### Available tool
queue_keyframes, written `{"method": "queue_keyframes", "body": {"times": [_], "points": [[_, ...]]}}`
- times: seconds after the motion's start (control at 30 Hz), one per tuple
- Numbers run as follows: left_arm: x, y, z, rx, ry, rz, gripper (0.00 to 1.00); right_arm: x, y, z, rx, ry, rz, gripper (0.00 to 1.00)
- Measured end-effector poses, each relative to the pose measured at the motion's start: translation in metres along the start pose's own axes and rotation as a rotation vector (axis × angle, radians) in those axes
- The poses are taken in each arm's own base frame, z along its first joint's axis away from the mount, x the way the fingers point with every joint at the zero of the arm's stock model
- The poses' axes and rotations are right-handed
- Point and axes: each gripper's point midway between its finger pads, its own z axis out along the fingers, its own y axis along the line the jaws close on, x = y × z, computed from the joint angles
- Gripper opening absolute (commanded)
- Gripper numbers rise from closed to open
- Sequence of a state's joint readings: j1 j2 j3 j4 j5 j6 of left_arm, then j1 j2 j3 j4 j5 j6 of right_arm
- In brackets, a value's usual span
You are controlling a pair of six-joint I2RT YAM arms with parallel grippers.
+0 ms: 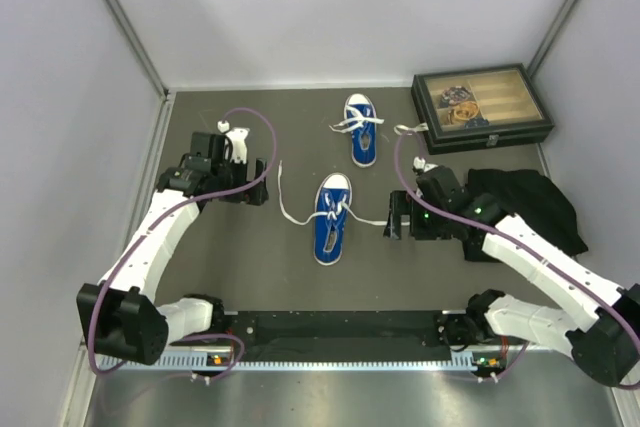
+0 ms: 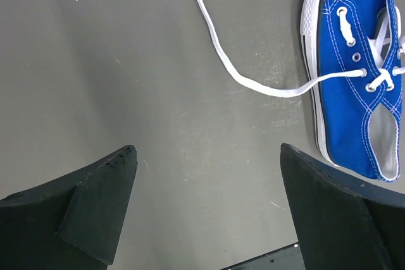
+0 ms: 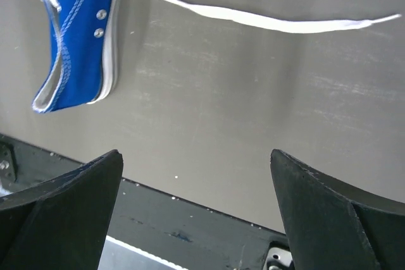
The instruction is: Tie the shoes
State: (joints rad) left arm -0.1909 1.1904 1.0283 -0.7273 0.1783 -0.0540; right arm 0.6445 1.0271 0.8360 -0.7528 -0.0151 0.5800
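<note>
Left pincer: the jaws are spread wide and pinch nothing. You see only bare dark grey counter between its black fingers. Beyond the fingertips, one loose white lace curves across the counter from an eyelet of the near blue canvas sneaker with white rubber toe cap and white sole. That sneaker lies at the right edge of the left wrist view.

Right pincer: the jaws are likewise spread wide and empty. The sneaker's other white lace lies stretched on the counter beyond the fingertips, untouched. In the right wrist view the sneaker's heel end sits at upper left.

In the top view, locate the near sneaker on the counter between the two pincers, toe cap pointing away from the arm bases, with one untied lace trailing to each side. The far blue canvas sneaker of the same make lies further back, apart from the first, laces also loose.

A dark glass-lidded box stands at the far right corner. A crumpled black cloth lies in front of it, beside the right arm.
</note>
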Motion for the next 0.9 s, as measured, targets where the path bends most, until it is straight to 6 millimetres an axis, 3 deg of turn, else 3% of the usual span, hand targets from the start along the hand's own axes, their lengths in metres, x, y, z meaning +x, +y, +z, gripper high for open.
{"method": "queue_keyframes", "body": {"times": [0.2, 0.43, 0.63, 0.9], "points": [[0.001, 0.003, 0.01, -0.006, 0.008, -0.001, 0.98, -0.023, 0.001, 0.002, 0.066, -0.024, 0.009, 0.99], [0.001, 0.014, 0.058, -0.064, 0.073, -0.069, 0.89, -0.031, -0.001, 0.028, 0.105, 0.02, 0.032, 0.99], [0.002, 0.004, 0.095, -0.052, 0.102, -0.091, 0.82, -0.044, -0.013, 0.044, 0.104, 0.021, 0.103, 0.99], [0.012, -0.009, 0.142, -0.044, 0.17, -0.077, 0.66, -0.022, -0.028, 0.08, 0.145, 0.13, 0.129, 0.99]]}}
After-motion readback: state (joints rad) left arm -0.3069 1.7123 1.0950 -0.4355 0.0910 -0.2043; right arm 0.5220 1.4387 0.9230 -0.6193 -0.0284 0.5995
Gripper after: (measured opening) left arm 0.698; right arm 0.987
